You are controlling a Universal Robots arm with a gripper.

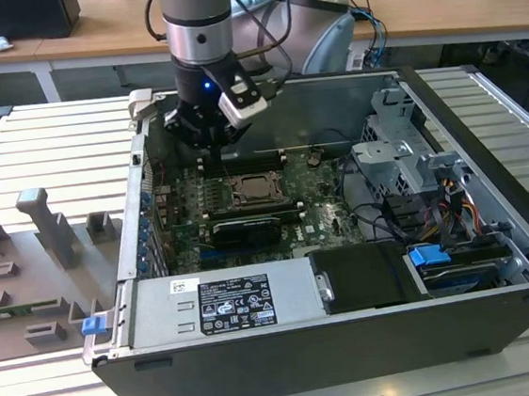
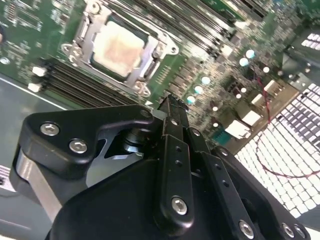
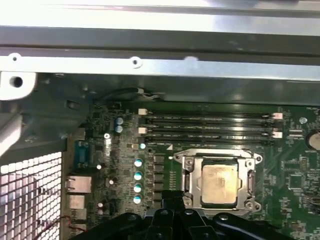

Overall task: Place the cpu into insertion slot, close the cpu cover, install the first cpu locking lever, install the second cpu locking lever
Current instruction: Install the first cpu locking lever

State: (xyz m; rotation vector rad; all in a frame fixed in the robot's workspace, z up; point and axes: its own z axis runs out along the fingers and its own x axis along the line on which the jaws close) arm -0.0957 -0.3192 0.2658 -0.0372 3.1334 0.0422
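Black robot gripper, opening not discernible, hovers inside the dark grey computer case, at eleven o'clock of the pale silvery-beige square cpu in the exterior view. The chip sits in the silver-rimmed square insertion slot, under the thin windowed metal cpu cover. Latching would likely call for low, steady pressure that keeps this frame flat.

Open computer case on slatted table.
Silver power supply along one case edge, black card just beyond it; grey fixtures at table's edge, exterior view's left.
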